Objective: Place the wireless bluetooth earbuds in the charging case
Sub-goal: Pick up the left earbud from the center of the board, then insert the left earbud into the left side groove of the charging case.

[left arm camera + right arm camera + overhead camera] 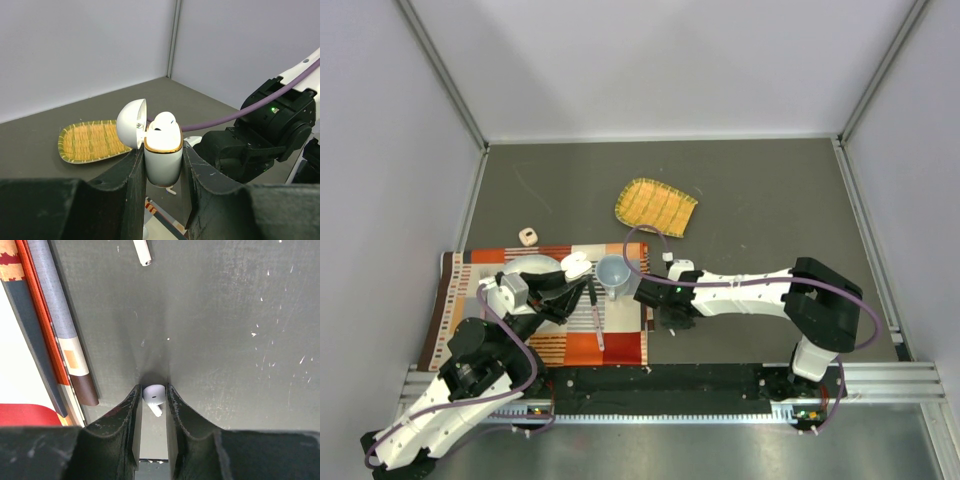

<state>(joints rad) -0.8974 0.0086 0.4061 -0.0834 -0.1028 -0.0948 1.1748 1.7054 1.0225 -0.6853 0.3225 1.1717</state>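
Note:
My left gripper (pixel 162 152) is shut on the white charging case (pixel 163 165), holding it upright above the mat. The case's lid (pixel 131 124) is hinged open to the left, and no earbud sits in the case's top. The case also shows in the top view (pixel 576 266). My right gripper (pixel 153 391) is shut on a white earbud (pixel 154 396) at the dark table surface, stem pointing back between the fingers. In the top view it is right of the mat (pixel 657 302). Another earbud's stem (pixel 142 252) lies farther ahead on the table.
A striped orange and white placemat (pixel 620 345) lies at the front left, with a pen (pixel 595 318) on it. A blue cup (pixel 614 272) stands at its back edge. A yellow woven tray (pixel 656 207) lies behind. A small cream piece (pixel 527 237) lies at the left.

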